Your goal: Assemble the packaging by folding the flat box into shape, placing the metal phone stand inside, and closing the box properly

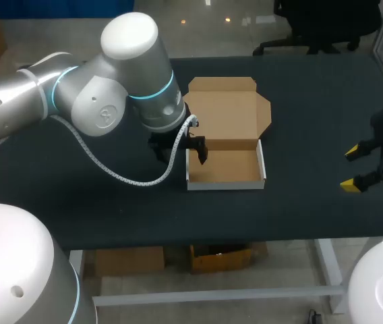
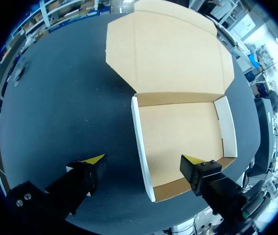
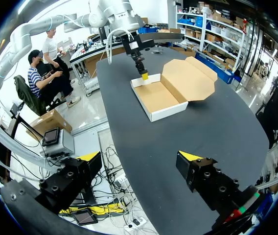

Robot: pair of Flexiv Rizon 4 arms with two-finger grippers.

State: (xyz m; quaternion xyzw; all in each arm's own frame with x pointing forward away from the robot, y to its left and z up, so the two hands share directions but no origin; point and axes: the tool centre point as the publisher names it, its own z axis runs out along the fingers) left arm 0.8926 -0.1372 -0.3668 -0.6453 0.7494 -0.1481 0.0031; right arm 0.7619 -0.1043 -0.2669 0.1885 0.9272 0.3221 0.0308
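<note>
The cardboard box [image 1: 225,167] stands folded into a shallow white-walled tray, its brown lid [image 1: 228,115] lying open and flat behind it. Inside the tray [image 2: 178,142] there is only bare cardboard. My left gripper [image 1: 180,152] hangs open over the tray's left wall. In the left wrist view the gripper [image 2: 144,160] straddles that wall, one finger over the tray floor and the other over the table, neither touching it. My right gripper [image 1: 353,169] is open and holds nothing at the table's right side, far from the box [image 3: 161,95], as its own view [image 3: 139,156] shows.
The black table [image 1: 313,101] also carries a small metal object near its left end. My left arm's bulky elbow and its white cable [image 1: 110,172] hang over the table's left half. The table's front edge runs just below the box.
</note>
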